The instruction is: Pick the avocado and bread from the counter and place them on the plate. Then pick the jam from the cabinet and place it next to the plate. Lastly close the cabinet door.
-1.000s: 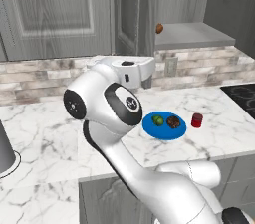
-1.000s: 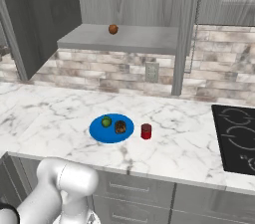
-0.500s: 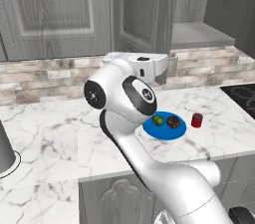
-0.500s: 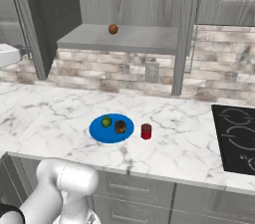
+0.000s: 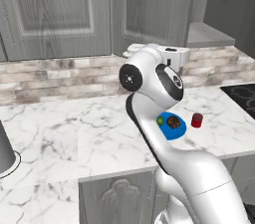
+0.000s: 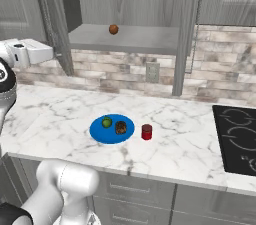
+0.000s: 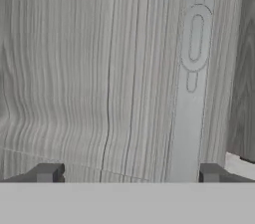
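The tool (image 7: pixel 128 174) is facing the cabinet door (image 7: pixel 99 68) with jaws spread wide and empty, the door's handle (image 7: pixel 191 93) running lengthwise toward its right fingertip.

No text, labels or numbers can be read.

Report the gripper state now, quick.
Gripper: open, holding nothing, fingertips spread wide facing the cabinet door.
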### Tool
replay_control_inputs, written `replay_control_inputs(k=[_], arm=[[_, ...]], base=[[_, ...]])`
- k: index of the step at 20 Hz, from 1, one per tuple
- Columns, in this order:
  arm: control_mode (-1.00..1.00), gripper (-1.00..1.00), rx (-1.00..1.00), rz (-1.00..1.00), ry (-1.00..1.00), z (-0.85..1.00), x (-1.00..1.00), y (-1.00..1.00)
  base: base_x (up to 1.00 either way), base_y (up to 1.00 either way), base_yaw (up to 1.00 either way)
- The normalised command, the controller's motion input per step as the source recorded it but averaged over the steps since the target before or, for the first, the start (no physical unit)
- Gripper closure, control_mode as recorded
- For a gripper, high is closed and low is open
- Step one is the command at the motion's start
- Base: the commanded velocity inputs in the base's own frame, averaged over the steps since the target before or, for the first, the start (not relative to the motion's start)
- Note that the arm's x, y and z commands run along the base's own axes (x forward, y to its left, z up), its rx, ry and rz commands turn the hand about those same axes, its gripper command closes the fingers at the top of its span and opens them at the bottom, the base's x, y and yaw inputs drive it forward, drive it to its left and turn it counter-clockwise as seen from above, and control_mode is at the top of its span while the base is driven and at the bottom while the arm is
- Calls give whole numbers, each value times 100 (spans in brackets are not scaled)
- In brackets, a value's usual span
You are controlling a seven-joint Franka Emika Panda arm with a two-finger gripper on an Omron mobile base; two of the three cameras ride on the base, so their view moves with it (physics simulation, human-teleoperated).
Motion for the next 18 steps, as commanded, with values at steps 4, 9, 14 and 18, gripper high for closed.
replay_control_inputs(k=[4, 9, 14, 18], arm=[[-100, -100, 0, 2, 0, -23, 37, -15], [-100, -100, 0, 0, 0, -22, 55, -11], [-100, -100, 0, 0, 2, -33, 87, -1], [-100, -100, 0, 1, 2, -38, 90, 0]], base=[[0, 0, 0], [0, 0, 0], [0, 0, 0], [0, 0, 0]])
